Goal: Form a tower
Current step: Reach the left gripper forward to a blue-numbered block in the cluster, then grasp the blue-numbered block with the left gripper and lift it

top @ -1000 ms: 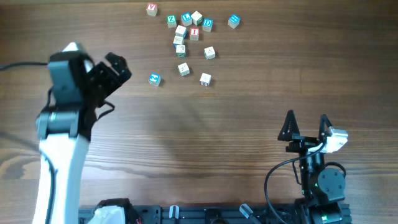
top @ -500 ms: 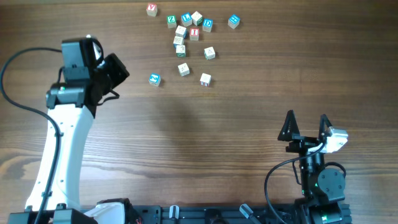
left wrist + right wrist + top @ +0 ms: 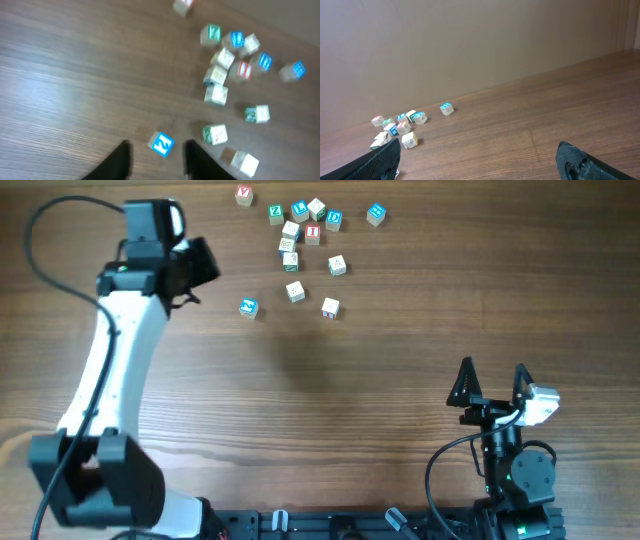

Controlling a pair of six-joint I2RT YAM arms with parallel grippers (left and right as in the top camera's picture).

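The tower (image 3: 289,245) is a narrow column of three pale letter cubes among the far cluster, also seen in the left wrist view (image 3: 216,77). A loose blue-faced cube (image 3: 248,307) lies nearer, apart from the cluster. My left gripper (image 3: 200,262) hovers to the left of the cubes. In its wrist view the left gripper (image 3: 157,146) is open, and the blue cube (image 3: 161,143) lies on the table just beyond the gap, touching neither finger. My right gripper (image 3: 492,380) rests open and empty at the near right (image 3: 480,160).
Several loose letter cubes lie round the column: a red-marked one (image 3: 244,195) at far left, a blue one (image 3: 375,214) at far right, and pale ones (image 3: 295,291) (image 3: 330,307) nearer. A bare wall rises behind the table's far edge (image 3: 470,95).
My left arm has swung away from me, carrying its gripper toward the far side and slightly right, closer to the cubes. The right arm and the cubes have not moved.
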